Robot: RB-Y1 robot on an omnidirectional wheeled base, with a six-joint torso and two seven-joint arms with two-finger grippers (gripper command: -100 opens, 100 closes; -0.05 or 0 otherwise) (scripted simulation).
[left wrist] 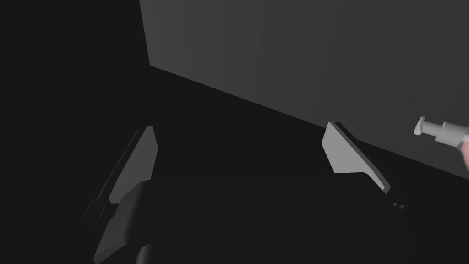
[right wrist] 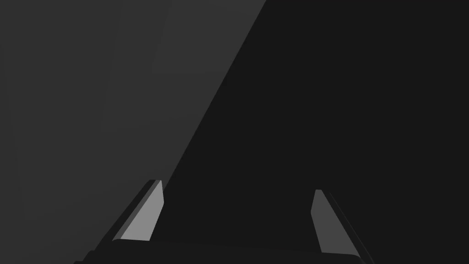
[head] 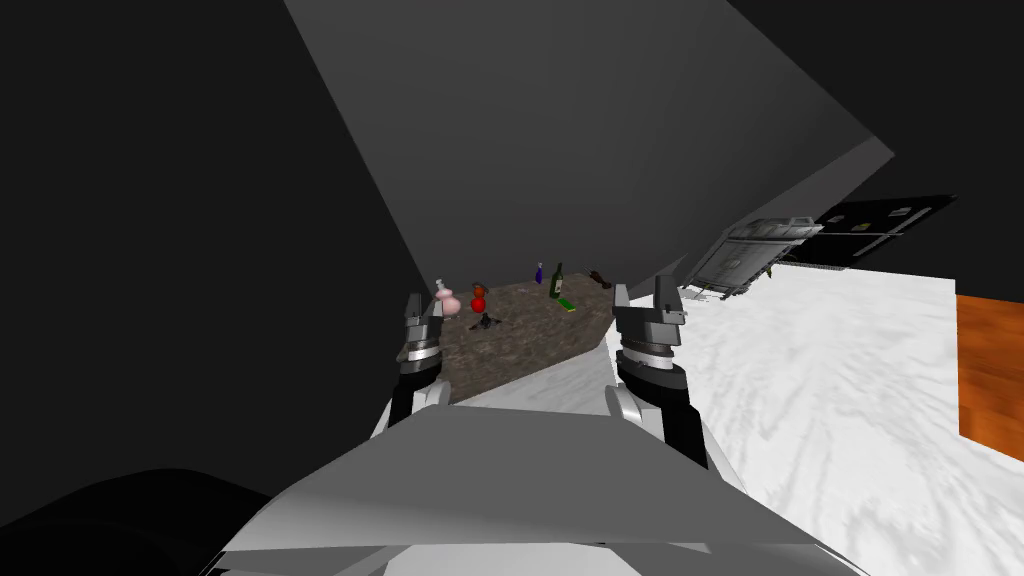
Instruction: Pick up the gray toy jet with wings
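The left gripper (head: 424, 308) and right gripper (head: 642, 296) hang raised just ahead of the chest, each with its two thin grey fingers spread apart and nothing between them. Beyond them lies a dark, mottled brown tabletop (head: 540, 335). The small dark grey toy jet with wings (head: 486, 322) sits on it, nearer the left gripper, just in front of a round red object (head: 478, 303) and near a pale pink soap dispenser. Nothing is grasped yet, so the reach, the descent and the closing all remain, probably for the left arm.

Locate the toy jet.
In the head view, the dark toy jet sits on the brown table, just nearer me than the red object, right of the pink soap dispenser.
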